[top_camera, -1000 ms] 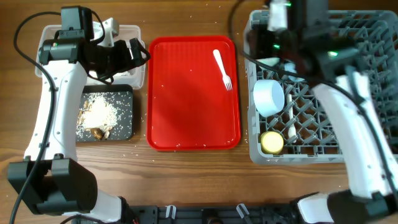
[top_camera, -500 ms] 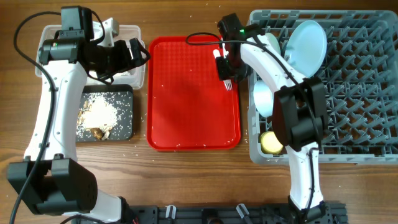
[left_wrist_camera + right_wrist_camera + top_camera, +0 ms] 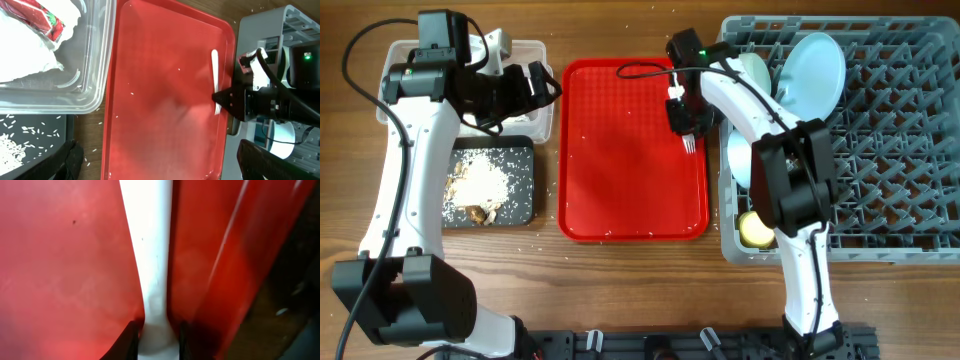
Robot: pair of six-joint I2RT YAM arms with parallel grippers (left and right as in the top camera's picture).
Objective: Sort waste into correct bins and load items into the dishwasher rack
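Note:
The white plastic fork [image 3: 688, 142] lies on the right side of the flat red tray [image 3: 620, 170]. My right gripper [image 3: 682, 112] is down over its handle. In the right wrist view the fingers [image 3: 131, 341] press against both sides of the white handle [image 3: 150, 255]. My left gripper [image 3: 538, 85] hangs open and empty over the clear bin [image 3: 525, 50], which holds the white napkin [image 3: 25, 55] and the red-and-white wrapper [image 3: 42, 17]. The left wrist view also shows the fork [image 3: 215, 70] and my right gripper [image 3: 235, 97]. The black bin [image 3: 520, 190] holds beige food scraps [image 3: 480, 182].
The grey dishwasher rack [image 3: 880, 150] on the right holds the light blue plate [image 3: 815, 70], a pale green bowl [image 3: 752, 68], a light blue bowl [image 3: 750, 158] and the yellow cup [image 3: 757, 228]. Crumbs are scattered on the wooden table [image 3: 640, 270].
My right arm has swung left from above the rack to the red tray and come down over the fork's handle. The left arm has not moved.

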